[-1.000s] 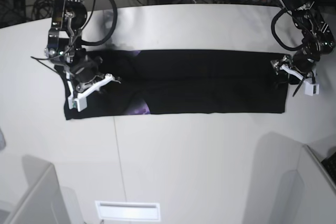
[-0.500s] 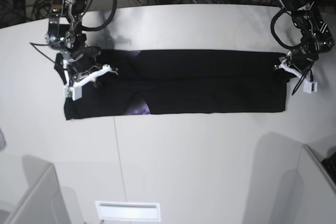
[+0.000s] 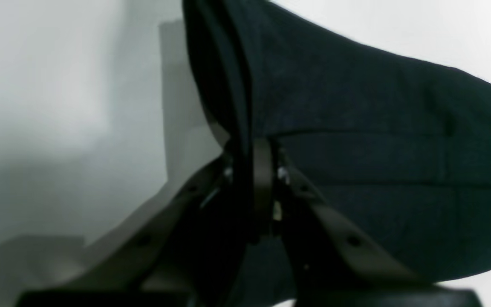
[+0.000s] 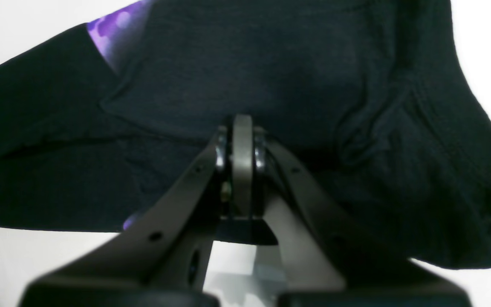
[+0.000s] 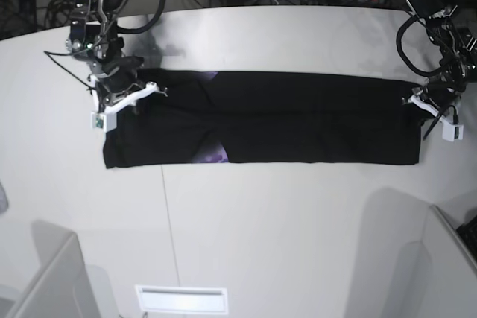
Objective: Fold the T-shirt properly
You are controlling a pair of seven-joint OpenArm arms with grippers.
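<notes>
The T-shirt (image 5: 261, 118) is lying as a long black band across the far half of the white table (image 5: 246, 236), a purple patch of print showing at its near edge. I am pinching one end in my left gripper (image 3: 252, 147), jaws closed on the cloth; my right gripper (image 4: 242, 140) is clamping the opposite end. Cables are trailing behind the table's far edge.
</notes>
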